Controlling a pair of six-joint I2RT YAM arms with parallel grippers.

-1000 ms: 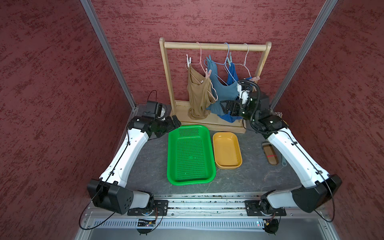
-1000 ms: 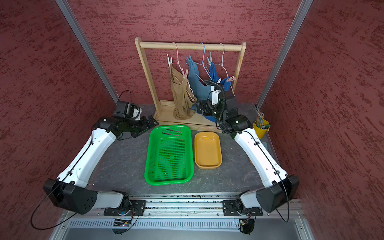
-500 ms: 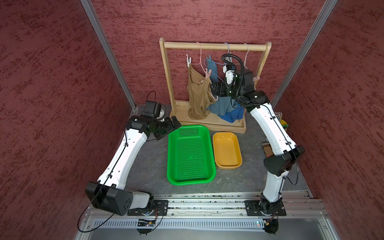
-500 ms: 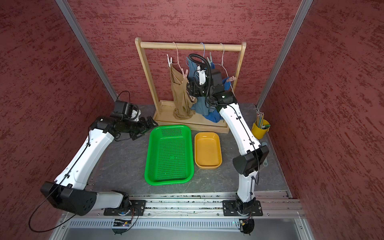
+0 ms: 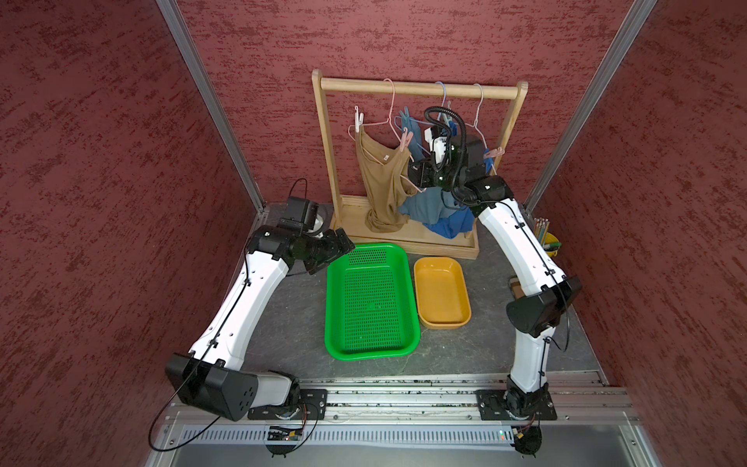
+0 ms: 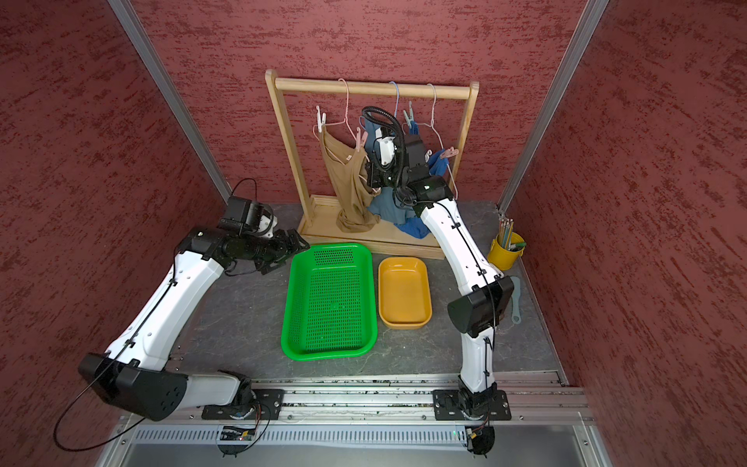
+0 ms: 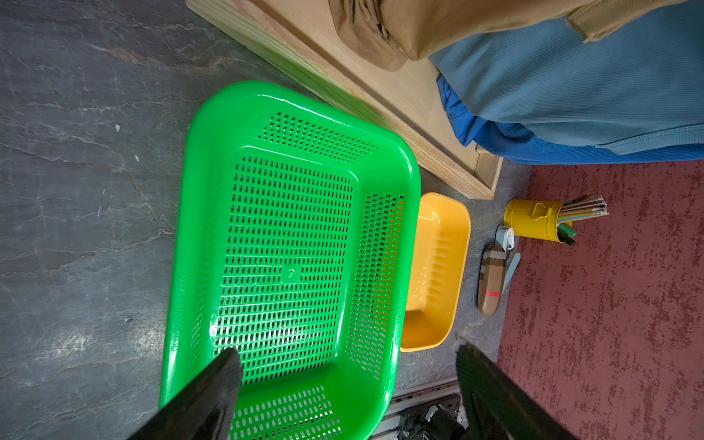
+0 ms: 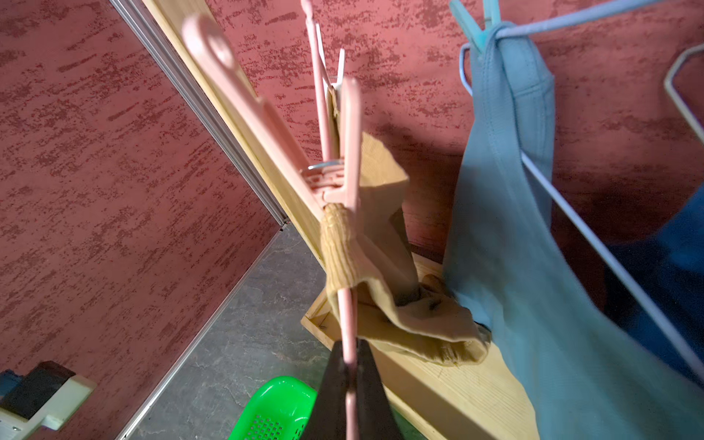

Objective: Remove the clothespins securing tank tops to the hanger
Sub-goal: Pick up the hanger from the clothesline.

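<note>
**A:** What are the right fingers [image 8: 371, 384] doing?

**B:** They are pressed together on the thin wire of the pink hanger [image 8: 347, 316], pinching it. Next along that wire is the bunched strap of the tan tank top [image 8: 339, 247]. Just past the strap, a pink clothespin [image 8: 348, 152] clamps it to the hanger.

**A:** So they grip the wire, not the peg?

**B:** Yes. The strap lies between the fingers and the peg.

**A:** And the left fingers [image 7: 213, 388]?

**B:** They are spread wide, high over the table [image 7: 76, 190], at the far corner of the green basket [image 7: 190, 228]. The basket shows between them.

**A:** Where are the other pegs?

**B:** In a top view, a pale clothespin [image 5: 358, 121] holds the tan top's other strap at the hanger's far end. A teal clothespin [image 8: 472, 26] pins up a strap of the grey-blue tank top [image 8: 506, 228]. A second pink clothespin [image 5: 494, 153] sits near the rack's right post, beside a bit of royal blue fabric.

**A:** How do the tops hang?

**B:** All three hang from the wooden rack [image 5: 420, 87]. The tan one's hem is bunched on the base. The grey-blue one sags low, and the royal blue tank top [image 5: 452, 228] is heaped on the base beneath it.

**A:** And around the rack?

**B:** The basket stands in front of the rack's base, with an orange tray [image 5: 442, 291] just beside it on the right arm's side. A yellow cup [image 6: 503, 254] of pencils stands near the right wall.
</note>
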